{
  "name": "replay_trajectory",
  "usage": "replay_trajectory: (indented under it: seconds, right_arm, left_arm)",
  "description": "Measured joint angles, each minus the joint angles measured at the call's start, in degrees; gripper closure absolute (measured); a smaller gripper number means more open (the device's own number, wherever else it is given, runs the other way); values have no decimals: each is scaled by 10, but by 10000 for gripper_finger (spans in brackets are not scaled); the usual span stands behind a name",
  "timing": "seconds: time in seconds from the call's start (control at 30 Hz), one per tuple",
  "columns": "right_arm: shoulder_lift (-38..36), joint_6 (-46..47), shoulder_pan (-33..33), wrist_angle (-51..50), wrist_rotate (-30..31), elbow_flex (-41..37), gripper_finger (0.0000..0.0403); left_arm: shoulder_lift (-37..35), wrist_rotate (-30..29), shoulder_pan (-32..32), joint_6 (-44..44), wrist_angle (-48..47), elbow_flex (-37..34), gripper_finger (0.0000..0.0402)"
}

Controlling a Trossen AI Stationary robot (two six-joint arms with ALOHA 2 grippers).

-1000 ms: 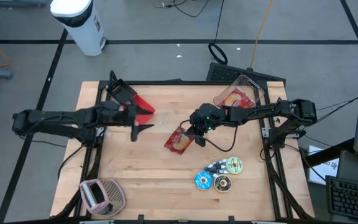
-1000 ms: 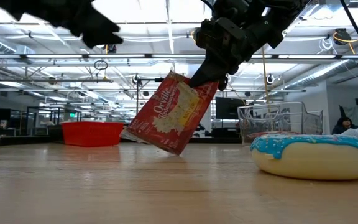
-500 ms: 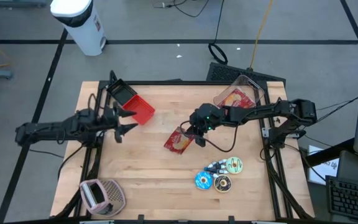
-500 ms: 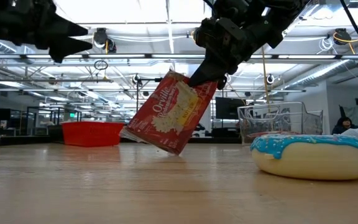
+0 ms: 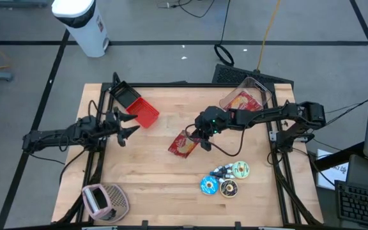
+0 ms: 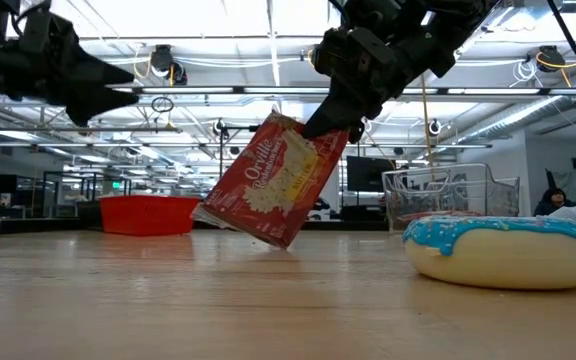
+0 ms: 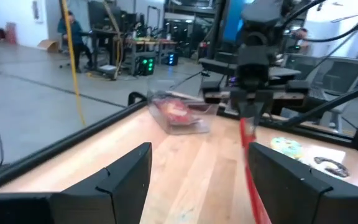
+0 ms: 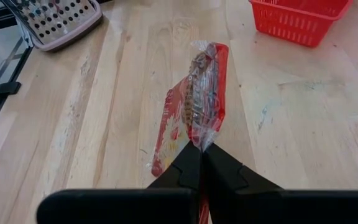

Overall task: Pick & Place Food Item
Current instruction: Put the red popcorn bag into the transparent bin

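A red popcorn packet (image 5: 184,145) in clear wrap hangs near the table's middle, with my right gripper (image 5: 203,137) shut on its upper end. It shows tilted in the low view (image 6: 268,185) and edge-on in the right wrist view (image 8: 197,99). Its lower corner (image 6: 280,243) is at the tabletop or just above it; I cannot tell which. My left gripper (image 5: 130,131) stands open and bare over the table's left side, well left of the packet, pointing level toward it (image 7: 197,180). My right gripper pinches the packet's upper end, at the clear wrap's edge (image 8: 199,140), between its two shut fingers. The fingers slant down from the table's right side. The packet hangs tilted below them, its lower end toward the table's left.
A red basket (image 5: 143,112) stands at the far left. A clear container (image 5: 246,97) with a red item stands at the far right. Three donuts (image 5: 225,180) lie near the front right, a pink basket with holes at the front left corner.
My left gripper has drawn back toward the table's left edge and sunk lower, staying open. My right gripper and the packet have kept still.
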Motion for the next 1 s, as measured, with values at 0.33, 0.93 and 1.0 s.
replay_trajectory:
  seconds: [0.33, 0.93, 1.0]
  right_arm:
    - [0, 0, 0, 0, 0, 0, 403]
    - [0, 3, 0, 4, 0, 0, 403]
    - [-4, 3, 0, 4, 0, 0, 403]
  left_arm:
    - [-1, 14, 0, -12, 49, -43, 135]
    - [3, -6, 0, -34, 43, -42, 135]
    - [3, -6, 0, -28, 43, -42, 135]
